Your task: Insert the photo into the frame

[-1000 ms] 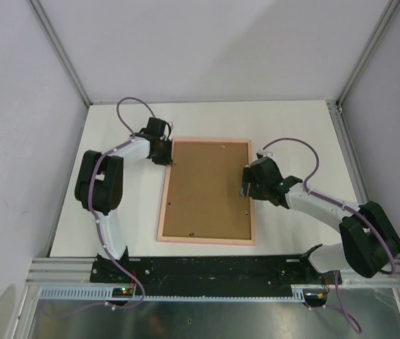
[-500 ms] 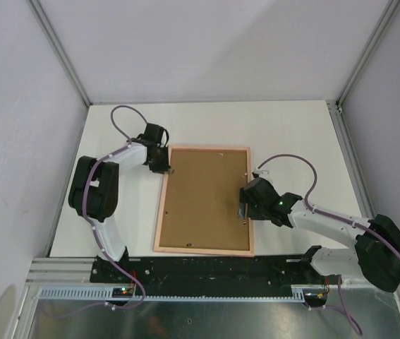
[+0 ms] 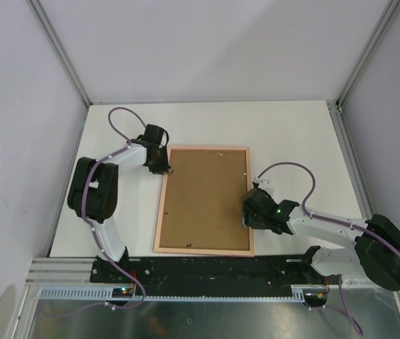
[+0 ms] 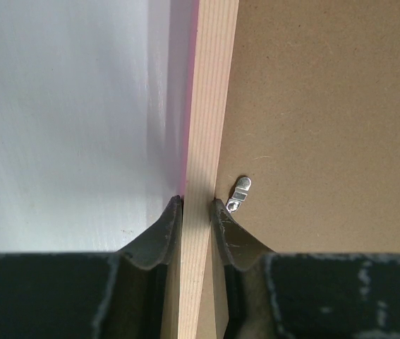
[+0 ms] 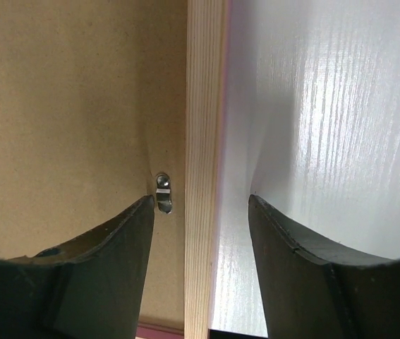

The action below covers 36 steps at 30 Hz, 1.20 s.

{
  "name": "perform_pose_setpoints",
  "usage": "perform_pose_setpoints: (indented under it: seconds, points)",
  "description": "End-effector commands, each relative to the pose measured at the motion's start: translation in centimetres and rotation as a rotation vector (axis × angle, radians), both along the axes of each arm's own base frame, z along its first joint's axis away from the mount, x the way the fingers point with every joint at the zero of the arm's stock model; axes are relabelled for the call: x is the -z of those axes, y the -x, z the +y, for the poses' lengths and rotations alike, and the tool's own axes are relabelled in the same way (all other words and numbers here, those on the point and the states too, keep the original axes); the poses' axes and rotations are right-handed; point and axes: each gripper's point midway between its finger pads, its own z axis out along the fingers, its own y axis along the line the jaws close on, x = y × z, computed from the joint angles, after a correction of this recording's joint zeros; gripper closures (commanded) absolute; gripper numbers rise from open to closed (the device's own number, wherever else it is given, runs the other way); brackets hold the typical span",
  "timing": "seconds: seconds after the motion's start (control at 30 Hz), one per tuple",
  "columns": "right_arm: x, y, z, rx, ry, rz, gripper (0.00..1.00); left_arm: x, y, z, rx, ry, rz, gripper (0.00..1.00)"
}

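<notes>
1. The left gripper [image 4: 196, 209] is pinched tight on the thin, pale pink wooden picture frame [image 4: 210, 99]. It holds the frame's left rail, near the far corner.
2. The right gripper [image 5: 200, 201] has its fingers wide apart, one on each side of the frame's right rail.
3. A small silver metal clip [image 5: 163, 192] sits on the frame's plain brown backing board [image 3: 203, 198], just beside that rail.
4. The frame lies flat on the white table [image 3: 291, 134], and the board fills it.

The top camera sits high behind the arms and looks down on the whole table [image 3: 291, 134]. Each wrist camera looks from very close at one side of the frame [image 3: 161, 212]: left camera, left rail; right camera, right rail. All three see its brown board [image 3: 203, 198].
</notes>
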Motion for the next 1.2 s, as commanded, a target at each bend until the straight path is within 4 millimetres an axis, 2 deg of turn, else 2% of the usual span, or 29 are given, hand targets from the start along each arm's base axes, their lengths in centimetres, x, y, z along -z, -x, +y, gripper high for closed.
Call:
perform_pose_setpoints:
  seconds: [0.0,0.23,0.53,0.67,0.73,0.8,0.93,1.03,1.17]
  points:
    - [0.0,-1.2,-0.1,0.035,0.002,-0.033,0.42,-2.4,-1.3,-0.4,-0.048,0.031,-0.07,1.0]
    - [0.5,-1.0,-0.9,0.025,0.048,-0.022,0.49,-2.3,-1.7,-0.4,-0.056,0.045,-0.068,1.0]
    - [0.7,-1.2,-1.2,0.015,0.063,-0.02,0.81,-2.6,-2.2,-0.1,-0.067,0.074,-0.069,1.0]
    - [0.7,-1.3,-1.1,0.013,0.058,-0.022,0.85,-2.6,-2.3,-0.2,-0.063,0.093,-0.064,1.0]
    - [0.7,-1.4,-1.0,0.016,0.053,-0.022,0.82,-2.5,-2.4,-0.3,-0.058,0.103,-0.06,1.0]
    - [0.4,-1.5,-1.0,0.03,0.047,-0.02,0.74,-2.4,-2.3,-0.4,-0.055,0.109,-0.053,1.0]
    - [-1.3,-2.5,-1.0,0.077,0.015,-0.041,0.45,-1.8,-2.0,-0.3,-0.068,0.109,-0.044,1.0]
    - [-2.7,-4.3,-0.8,0.129,-0.063,-0.061,0.32,-1.6,-1.7,0.3,-0.096,0.091,-0.049,1.0]
    - [-4.1,-8.2,-0.9,0.207,-0.125,-0.094,0.28,-1.8,-1.6,1.2,-0.151,0.072,-0.068,1.0]
